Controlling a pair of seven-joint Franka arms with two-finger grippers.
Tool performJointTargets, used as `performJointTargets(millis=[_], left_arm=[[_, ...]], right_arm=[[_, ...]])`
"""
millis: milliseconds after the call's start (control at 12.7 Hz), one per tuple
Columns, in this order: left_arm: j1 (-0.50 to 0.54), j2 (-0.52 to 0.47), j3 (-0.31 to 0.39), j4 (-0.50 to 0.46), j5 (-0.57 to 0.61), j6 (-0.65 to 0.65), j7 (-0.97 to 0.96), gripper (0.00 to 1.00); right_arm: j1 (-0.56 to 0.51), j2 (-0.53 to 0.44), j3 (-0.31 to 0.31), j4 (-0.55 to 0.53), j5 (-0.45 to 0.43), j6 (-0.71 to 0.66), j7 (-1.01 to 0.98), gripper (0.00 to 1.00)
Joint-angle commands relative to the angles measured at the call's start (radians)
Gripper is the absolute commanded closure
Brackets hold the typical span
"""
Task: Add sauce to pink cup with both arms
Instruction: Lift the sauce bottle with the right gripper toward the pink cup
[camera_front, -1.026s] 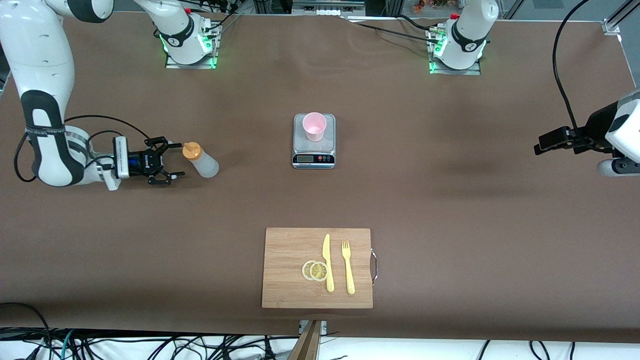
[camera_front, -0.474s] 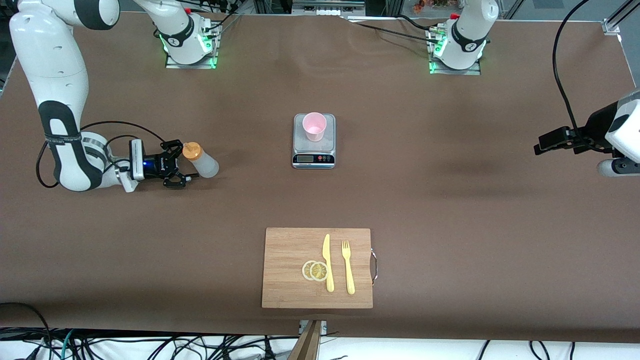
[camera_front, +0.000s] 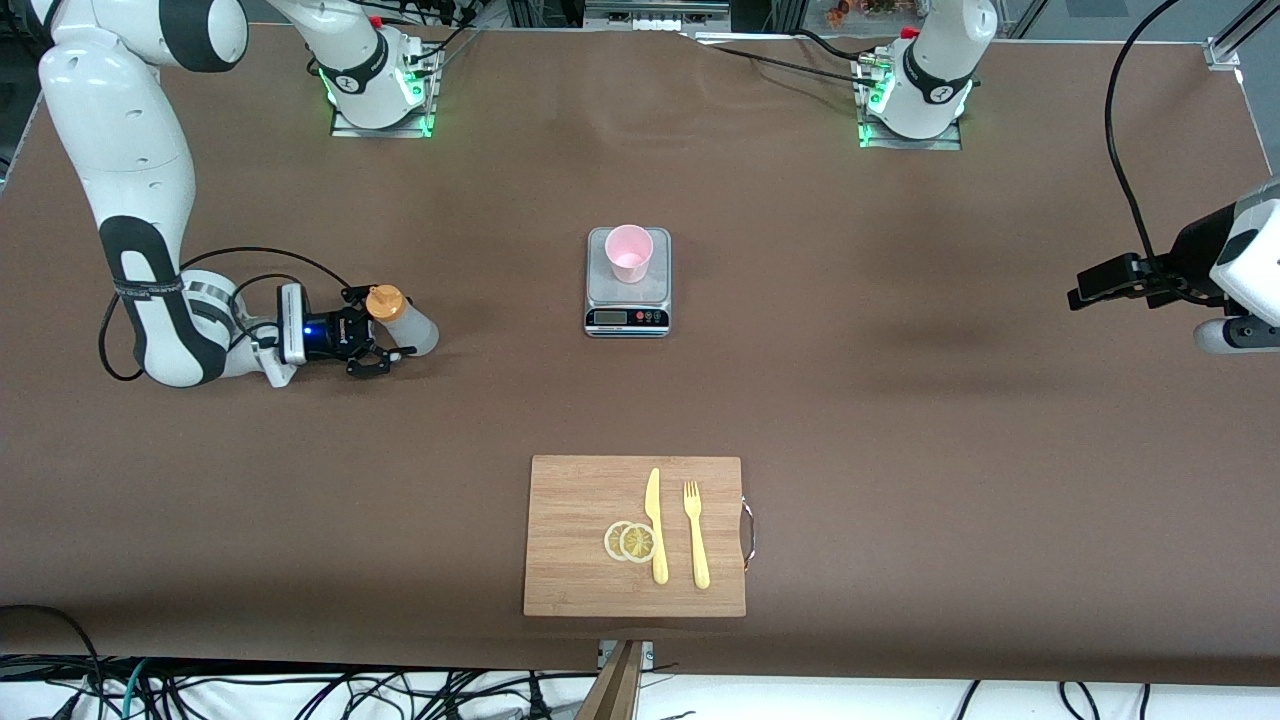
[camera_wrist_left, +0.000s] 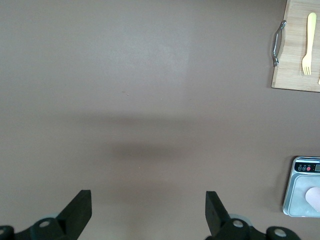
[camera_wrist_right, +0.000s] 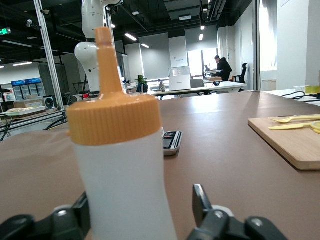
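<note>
Early going here: the right tool (camera_front: 385, 325) sat low at the sauce (camera_front: 404, 322), fingers spread to either side of the bottle and not yet pinching it. The sauce stood on the table (camera_front: 900, 420) toward the right arm's end, well apart from the pink cup (camera_front: 628, 253), which waited upright on the scale (camera_front: 627, 318). The left tool (camera_front: 1085, 288) hung over its own end of the table, spread, waiting. Grasp, carry and squeeze all looked left to do.
</note>
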Motion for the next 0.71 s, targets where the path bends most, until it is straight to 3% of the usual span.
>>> performJointTargets(millis=[0,79,158,395,632], left_arm=[[-0.007,0.022,0.002,0.047,0.028,-0.025,0.016,0.00],[-0.007,0.024,0.002,0.047,0.028,-0.025,0.016,0.00],[-0.007,0.024,0.002,0.047,0.028,-0.025,0.016,0.00],[-0.007,0.024,0.002,0.048,0.028,-0.025,0.016,0.00],[-0.007,0.024,0.002,0.048,0.028,-0.025,0.016,0.00]], right_arm=[[-0.003,0.011,0.001,0.015,0.015,-0.019,-0.004,0.66],[-0.003,0.011,0.001,0.015,0.017,-0.025,0.003,0.80],[-0.003,0.008,0.001,0.015,0.017,-0.027,0.006,0.84],[0.004,-0.023,0.002,0.017,0.017,-0.027,0.109,0.84],[0.061,-0.136,-0.002,0.016,0.008,0.011,0.256,0.85]])
